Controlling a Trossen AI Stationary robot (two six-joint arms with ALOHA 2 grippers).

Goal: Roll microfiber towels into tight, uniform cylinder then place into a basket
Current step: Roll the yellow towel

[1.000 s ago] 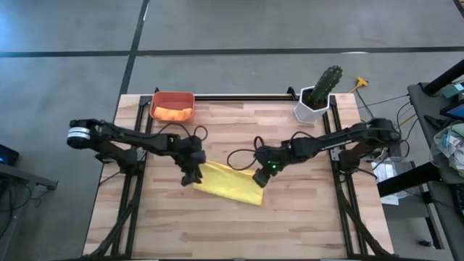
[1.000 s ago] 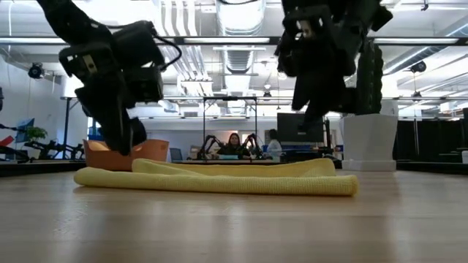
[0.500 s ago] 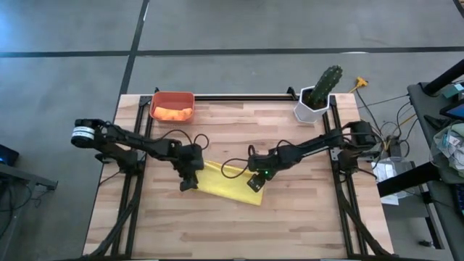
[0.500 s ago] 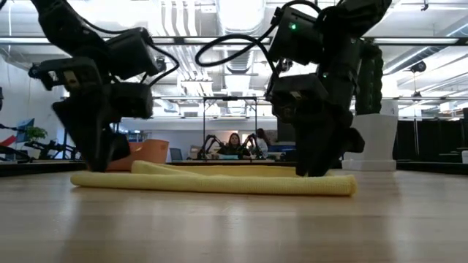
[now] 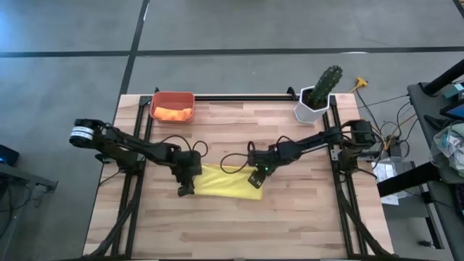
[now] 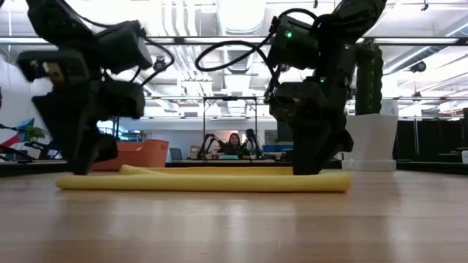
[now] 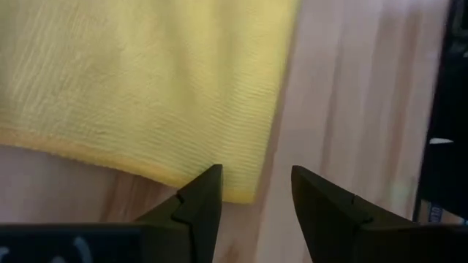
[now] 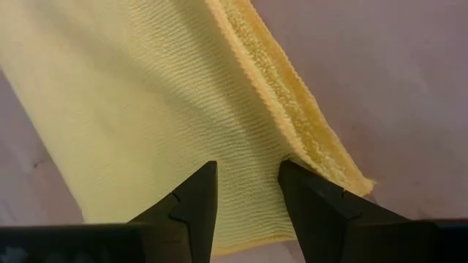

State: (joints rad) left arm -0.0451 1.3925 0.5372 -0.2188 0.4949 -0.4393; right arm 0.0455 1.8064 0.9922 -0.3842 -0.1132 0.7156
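Observation:
The yellow towel lies folded into a long flat strip across the middle of the table; in the low view it is a low band. My left gripper stands open over its left end, and my right gripper stands open over its right end. The red-orange basket sits at the far left of the table with the orange towel inside it. My left gripper comes slanting down from above onto the towel's left end. One open finger is over the corner of the cloth, the other over bare wood beside it. The towel lies flat on the table. My right gripper comes steeply from above onto the towel near its right end. Its open fingers stand on the flat top layer, beside the thick folded edge. The towel lies flat on the table.
A white pot with a green cactus stands at the far right corner. A black rail runs along the far edge. Bare wood lies in front of the towel toward the near edge.
Both grippers have come down onto the towel's ends. The right one has dropped the most and gone slightly toward the table's left. The left one has gone toward the near edge. The towel has slid a little toward the table's left and lies flatter.

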